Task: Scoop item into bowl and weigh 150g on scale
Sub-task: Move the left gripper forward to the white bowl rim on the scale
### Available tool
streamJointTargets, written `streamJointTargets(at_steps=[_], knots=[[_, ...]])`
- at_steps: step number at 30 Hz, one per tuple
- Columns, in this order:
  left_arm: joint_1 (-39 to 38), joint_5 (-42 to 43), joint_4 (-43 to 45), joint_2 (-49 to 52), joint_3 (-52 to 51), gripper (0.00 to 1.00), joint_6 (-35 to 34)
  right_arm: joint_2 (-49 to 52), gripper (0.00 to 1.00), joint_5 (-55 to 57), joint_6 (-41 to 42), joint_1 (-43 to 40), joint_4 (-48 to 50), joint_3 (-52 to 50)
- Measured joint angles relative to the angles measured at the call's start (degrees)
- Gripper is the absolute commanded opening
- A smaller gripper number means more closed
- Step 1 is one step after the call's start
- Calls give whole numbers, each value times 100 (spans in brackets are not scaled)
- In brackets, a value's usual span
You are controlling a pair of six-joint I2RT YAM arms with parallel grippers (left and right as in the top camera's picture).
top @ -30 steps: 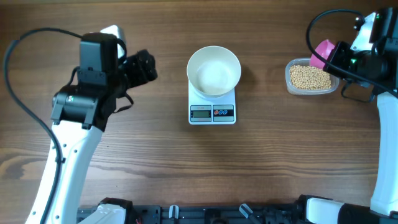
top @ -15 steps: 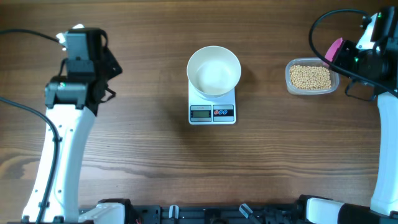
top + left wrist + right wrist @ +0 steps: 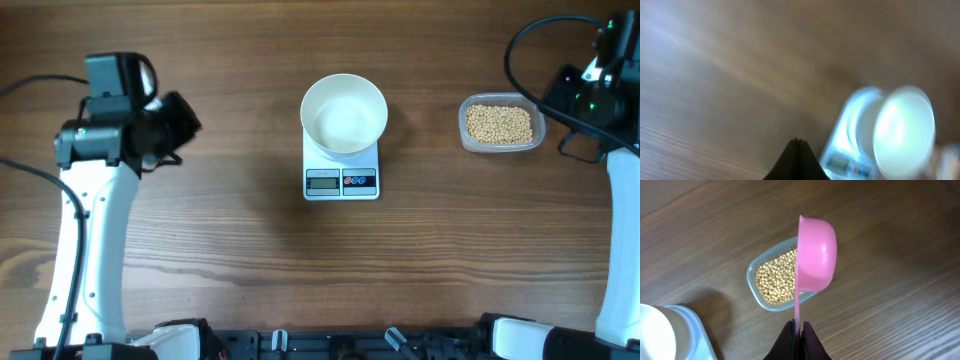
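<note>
The white bowl (image 3: pixel 345 112) stands on the small white scale (image 3: pixel 342 180) at mid-table, and its inside shows only white. Pale-tan beans (image 3: pixel 500 124) fill a clear tub (image 3: pixel 466 112) to the right. In the right wrist view, my right gripper (image 3: pixel 798 327) is shut on the thin handle of a pink scoop (image 3: pixel 815 255), held on edge to the right of the tub (image 3: pixel 752 272) of beans (image 3: pixel 776 277). My left gripper (image 3: pixel 180 125) hangs far left of the scale, shut on nothing. Its blurred wrist view shows the closed tips (image 3: pixel 797 142), the bowl (image 3: pixel 905 130) and the scale (image 3: pixel 850 150).
Bare wooden tabletop lies between the left arm (image 3: pixel 100 200) and the scale. The right arm (image 3: pixel 620 200) runs down the right edge, with black cables (image 3: pixel 520 50) looping above the tub.
The left arm has swung back to the left and its gripper has shut. The right gripper has drawn the pink scoop rightward off the tub, out of the overhead view.
</note>
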Motion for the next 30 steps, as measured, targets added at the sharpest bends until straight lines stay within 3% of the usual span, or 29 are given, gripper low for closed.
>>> streamJointTargets(at_steps=[7, 13, 22, 30], knots=[[-1250, 422, -767, 11, 0, 4, 70, 0, 4, 101, -146, -15, -39, 0], [-2417, 476, -688, 339, 0, 4, 44, 0, 4, 96, -245, -125, -249, 0], [-3755, 302, 208, 1628, 0, 4, -42, 0, 4, 48, -245, -122, -450, 0], [-4048, -46, 1012, 2485, 0, 4, -85, 0, 4, 31, -245, -122, -313, 0]])
